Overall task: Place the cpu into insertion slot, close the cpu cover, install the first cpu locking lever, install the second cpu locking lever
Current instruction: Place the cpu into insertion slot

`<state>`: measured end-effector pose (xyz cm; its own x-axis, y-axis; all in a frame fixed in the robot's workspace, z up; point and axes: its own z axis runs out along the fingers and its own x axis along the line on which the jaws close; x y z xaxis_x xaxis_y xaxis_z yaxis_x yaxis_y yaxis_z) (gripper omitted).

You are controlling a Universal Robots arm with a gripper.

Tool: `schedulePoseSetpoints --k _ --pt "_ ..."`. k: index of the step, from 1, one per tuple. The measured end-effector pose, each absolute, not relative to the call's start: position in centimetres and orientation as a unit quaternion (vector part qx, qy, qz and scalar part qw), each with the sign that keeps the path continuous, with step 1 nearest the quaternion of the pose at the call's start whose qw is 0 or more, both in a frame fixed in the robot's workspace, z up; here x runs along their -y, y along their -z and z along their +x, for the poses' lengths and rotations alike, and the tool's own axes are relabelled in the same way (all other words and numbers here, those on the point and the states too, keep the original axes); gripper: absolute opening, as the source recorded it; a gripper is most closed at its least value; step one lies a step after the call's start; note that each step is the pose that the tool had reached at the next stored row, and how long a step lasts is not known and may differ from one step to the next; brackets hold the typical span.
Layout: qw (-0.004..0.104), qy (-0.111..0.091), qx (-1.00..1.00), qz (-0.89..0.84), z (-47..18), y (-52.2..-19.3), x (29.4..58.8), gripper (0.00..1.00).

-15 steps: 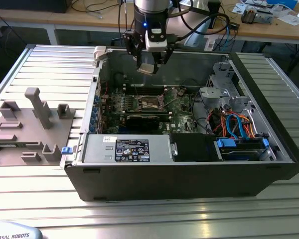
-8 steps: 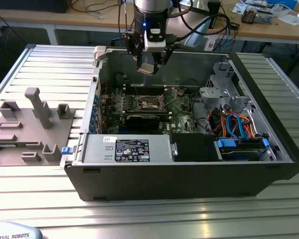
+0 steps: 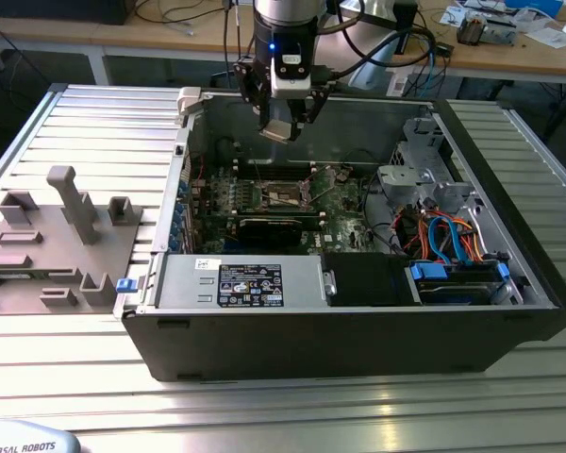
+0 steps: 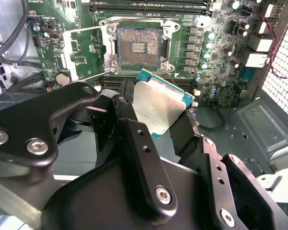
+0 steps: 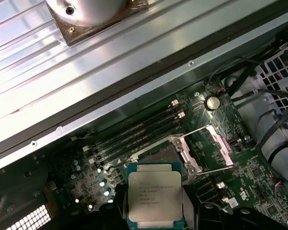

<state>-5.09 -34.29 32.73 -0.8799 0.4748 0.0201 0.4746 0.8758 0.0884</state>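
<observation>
Second wrist view: cpu [image 4: 159, 106] clenched between fingers [image 4: 134, 139], tilted, held clear of bare socket [image 4: 138, 44], unseated; cover [image 4: 86, 50] flipped open beside socket; judged barely begun, all four steps left.

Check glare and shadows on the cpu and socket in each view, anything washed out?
Second wrist view: the cpu has its metal top washed pale by glare, while the socket is evenly lit. First wrist view: the cpu is evenly lit, with bright streaks on the ribbed table. Exterior view: glare patches on the table's near edge, and the socket sits dim inside the computer case.
</observation>
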Motion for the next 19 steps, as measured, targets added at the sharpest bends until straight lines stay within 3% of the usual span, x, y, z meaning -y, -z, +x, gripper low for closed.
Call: schedulePoseSetpoints --k 19 --pt "0.003 -0.045 -0.954 0.295 -5.09 -32.66 34.29 0.54"
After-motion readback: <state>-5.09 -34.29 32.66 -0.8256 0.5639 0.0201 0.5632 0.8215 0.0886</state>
